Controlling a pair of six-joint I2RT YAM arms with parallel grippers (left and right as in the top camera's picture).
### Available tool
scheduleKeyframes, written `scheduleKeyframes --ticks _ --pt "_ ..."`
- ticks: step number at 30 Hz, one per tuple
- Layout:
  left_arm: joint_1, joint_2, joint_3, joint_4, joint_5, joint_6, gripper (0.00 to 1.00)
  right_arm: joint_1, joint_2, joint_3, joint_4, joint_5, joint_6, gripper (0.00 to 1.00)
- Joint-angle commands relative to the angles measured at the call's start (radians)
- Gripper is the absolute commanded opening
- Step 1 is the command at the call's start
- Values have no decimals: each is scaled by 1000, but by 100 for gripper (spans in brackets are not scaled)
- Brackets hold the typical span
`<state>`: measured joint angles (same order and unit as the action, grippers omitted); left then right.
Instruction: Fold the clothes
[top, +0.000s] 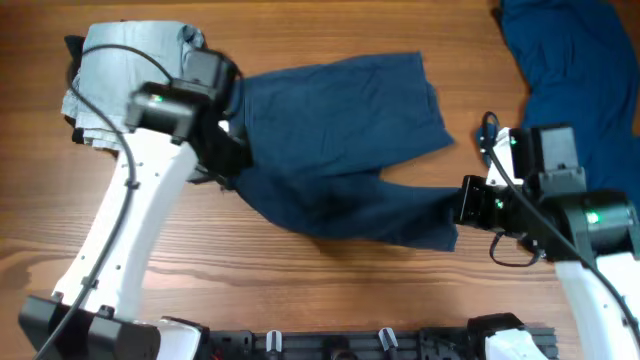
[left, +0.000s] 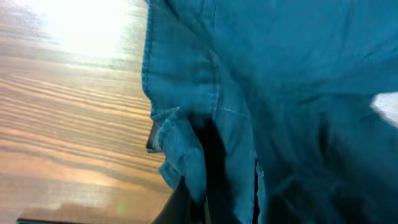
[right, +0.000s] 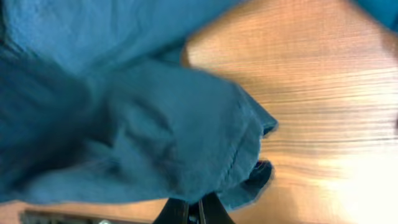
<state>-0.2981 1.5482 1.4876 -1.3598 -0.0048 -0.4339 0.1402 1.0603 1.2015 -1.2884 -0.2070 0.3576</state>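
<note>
The left gripper (top: 230, 150) and right gripper (top: 460, 203) clench their jaws on the navy garment's (top: 340, 130) ends, its fold barely begun. The grey piece (top: 120, 60) at upper left looks folded, and the teal piece (top: 580, 60) at upper right waits.

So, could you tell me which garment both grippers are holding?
The dark navy piece mid-table: the left gripper and right gripper are shut on its opposite ends. The pale grey garment and brighter blue garment are in neither gripper.

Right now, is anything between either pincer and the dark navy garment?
Nothing visible. The left pincer is shut on the dark navy garment at its left edge, the right pincer on its lower right end. The grey pile and the teal garment lie off to the sides, not in between.
</note>
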Motion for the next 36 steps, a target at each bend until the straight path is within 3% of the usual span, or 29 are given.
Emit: scheduleKeyframes --ticks 1,7,11,17,24,25,26,27,28,30,33,36 --pt "-31 -10 -69 100 -54 -55 4 -4 20 -51 144 67 -5 4" --pt "-30 -8 -134 509 -253 -103 4 -4 375 -79 735 141 -71 4" --pt "-1 45 -134 616 -349 -110 4 -4 608 -79 1001 147 -96 4" --pt "119 233 -134 679 -372 -158 4 -13 719 -78 1239 239 -96 4" --pt "165 365 -134 966 -370 -158 4 -32 868 -78 1511 307 -96 4" --pt "165 373 -134 1000 -370 -158 10 -32 897 -78 1547 321 -95 5" --pt "165 383 -134 1048 -370 -158 43 -32 934 -78 1597 343 -95 23" --pt "165 390 -134 1073 -370 -157 78 -32 944 -77 1611 343 -96 63" --pt "165 393 -134 1089 -370 -150 100 -34 945 -77 1612 343 -95 99" --pt "166 393 -134 1103 -371 -98 100 -42 908 -61 1549 338 -94 99" --pt "164 384 -134 1069 -322 -32 100 -69 779 -2 1318 205 -94 100" --pt "164 357 -134 935 -147 5 100 -117 602 14 1026 -16 -93 100"
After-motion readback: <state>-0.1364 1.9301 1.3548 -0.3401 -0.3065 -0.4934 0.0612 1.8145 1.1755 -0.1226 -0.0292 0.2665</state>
